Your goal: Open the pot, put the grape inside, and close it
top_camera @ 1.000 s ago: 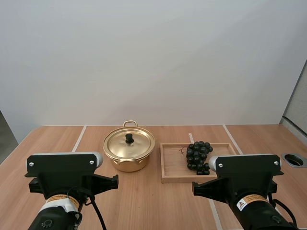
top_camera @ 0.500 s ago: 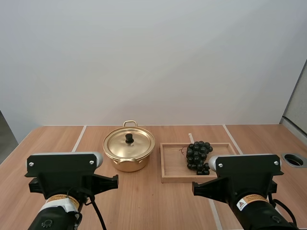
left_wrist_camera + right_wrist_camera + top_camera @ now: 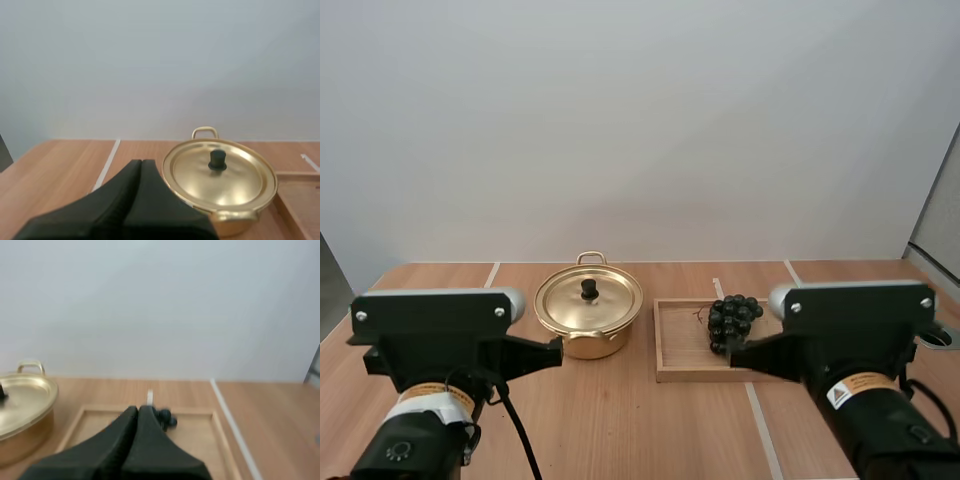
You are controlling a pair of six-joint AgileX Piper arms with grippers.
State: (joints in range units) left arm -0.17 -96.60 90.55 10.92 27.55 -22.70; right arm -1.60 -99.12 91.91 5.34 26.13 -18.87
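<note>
A gold pot [image 3: 588, 318] stands on the table with its lid [image 3: 589, 297] on, a black knob [image 3: 589, 289] at the centre. To its right a wooden tray [image 3: 678, 350] carries a bunch of dark grapes [image 3: 731, 318]. My left gripper [image 3: 140, 164] is shut, its fingers lying together as one dark wedge, short of the pot [image 3: 220, 186] and to its left. My right gripper [image 3: 138, 410] is shut too, its tip just before the grapes [image 3: 165, 418] over the tray [image 3: 200, 440]. The pot's edge [image 3: 22, 405] shows beside that tray.
Both arms' housings [image 3: 438, 325] [image 3: 855, 315] rise at the near edge of the wooden table [image 3: 620, 430]. A round hole [image 3: 932, 334] sits in the table at the far right. White lines cross the tabletop.
Both arms have lifted; the right housing now covers part of the tray and the grapes' near side.
</note>
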